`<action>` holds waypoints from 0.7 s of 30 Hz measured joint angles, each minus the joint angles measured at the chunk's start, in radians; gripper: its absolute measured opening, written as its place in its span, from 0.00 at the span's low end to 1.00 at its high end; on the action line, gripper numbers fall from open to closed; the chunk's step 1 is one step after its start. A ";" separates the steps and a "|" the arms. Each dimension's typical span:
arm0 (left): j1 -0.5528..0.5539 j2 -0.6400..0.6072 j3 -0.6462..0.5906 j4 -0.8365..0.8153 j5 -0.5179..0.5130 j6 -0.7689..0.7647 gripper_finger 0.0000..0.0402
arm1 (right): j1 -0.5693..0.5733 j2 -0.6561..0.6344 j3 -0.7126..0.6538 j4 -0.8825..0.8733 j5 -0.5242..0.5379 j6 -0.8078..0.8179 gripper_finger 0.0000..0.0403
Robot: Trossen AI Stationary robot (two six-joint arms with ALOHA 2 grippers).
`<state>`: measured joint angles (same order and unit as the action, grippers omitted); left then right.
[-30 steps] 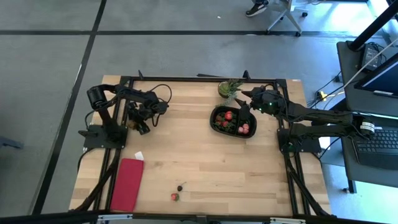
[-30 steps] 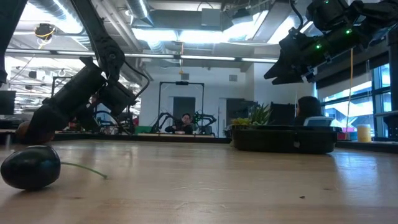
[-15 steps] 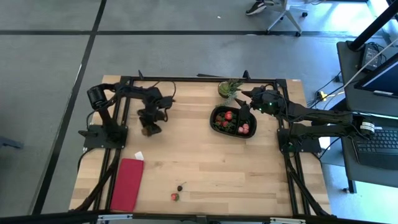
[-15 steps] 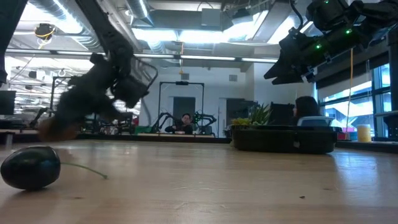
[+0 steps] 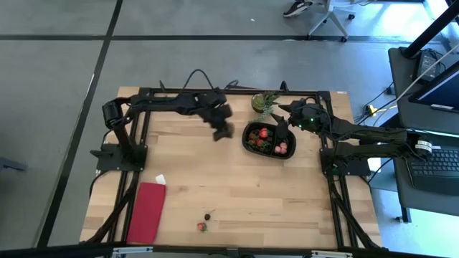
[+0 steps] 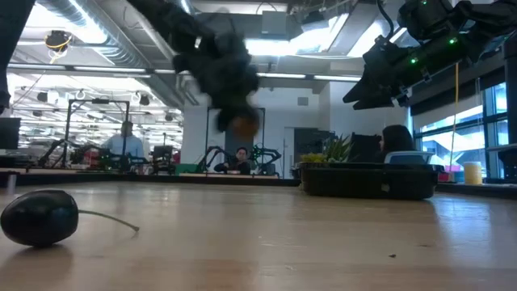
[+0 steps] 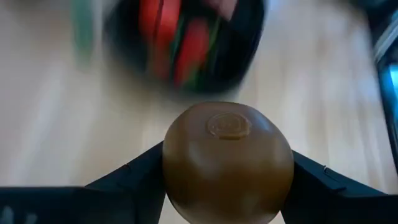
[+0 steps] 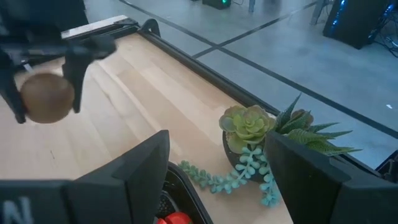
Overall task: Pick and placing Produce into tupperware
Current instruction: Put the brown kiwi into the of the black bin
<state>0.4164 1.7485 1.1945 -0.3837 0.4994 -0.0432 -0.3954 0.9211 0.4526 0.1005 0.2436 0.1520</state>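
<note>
Left wrist view shows our left pincer (image 7: pixel 227 180) clamped on a round brown piece of produce (image 7: pixel 227 163), held in the air just beside the black tupperware (image 5: pixel 249 145). We should carry it fully over the rim, lower, then release. Our right pincer (image 5: pixel 280 127) hovers over the tupperware, fingers apart, holding nothing.

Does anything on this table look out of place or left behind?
Nothing is spilled or broken. Two small produce pieces, one dark and one red, lie alone at the wooden table's near edge, far from the black oval plastic container holding the rest. The left gripper carries a round brown piece toward it.
</note>
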 joint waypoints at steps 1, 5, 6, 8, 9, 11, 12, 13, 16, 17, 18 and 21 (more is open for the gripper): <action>-0.014 0.000 0.014 0.076 -0.015 -0.006 0.59 | 0.000 0.000 0.000 0.000 0.000 0.000 0.66; -0.073 0.009 0.047 0.318 -0.070 -0.007 0.59 | 0.000 0.000 0.000 0.000 0.000 0.001 0.66; -0.086 0.018 0.055 0.372 -0.099 -0.007 0.59 | 0.000 0.000 0.000 0.000 0.000 0.001 0.66; -0.108 0.042 0.060 0.461 -0.167 -0.009 0.59 | 0.000 0.000 0.000 0.000 0.000 0.002 0.66; -0.117 0.060 0.064 0.510 -0.202 -0.009 0.59 | 0.000 0.000 0.000 -0.002 0.000 0.002 0.66; -0.128 0.104 0.071 0.587 -0.226 -0.016 0.59 | 0.000 0.000 0.000 -0.007 0.000 0.003 0.66; -0.130 0.128 0.072 0.616 -0.226 -0.031 0.59 | 0.000 0.000 0.000 -0.011 0.000 0.004 0.66; -0.132 0.154 0.076 0.640 -0.225 -0.042 0.59 | 0.000 0.000 0.000 -0.015 0.000 0.004 0.66; -0.133 0.233 0.099 0.679 -0.223 -0.061 0.59 | 0.000 0.000 0.000 -0.023 0.000 0.004 0.66; -0.132 0.258 0.109 0.684 -0.224 -0.061 0.59 | 0.000 0.000 0.000 -0.025 0.000 0.003 0.66; -0.134 0.281 0.117 0.680 -0.224 -0.062 0.59 | 0.000 0.000 0.000 -0.029 -0.001 0.003 0.66; -0.139 0.336 0.136 0.682 -0.224 -0.061 0.60 | 0.000 0.000 0.000 -0.032 -0.001 0.001 0.66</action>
<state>0.2775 2.0843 1.3308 0.2982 0.2756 -0.1043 -0.3954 0.9215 0.4526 0.0687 0.2429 0.1530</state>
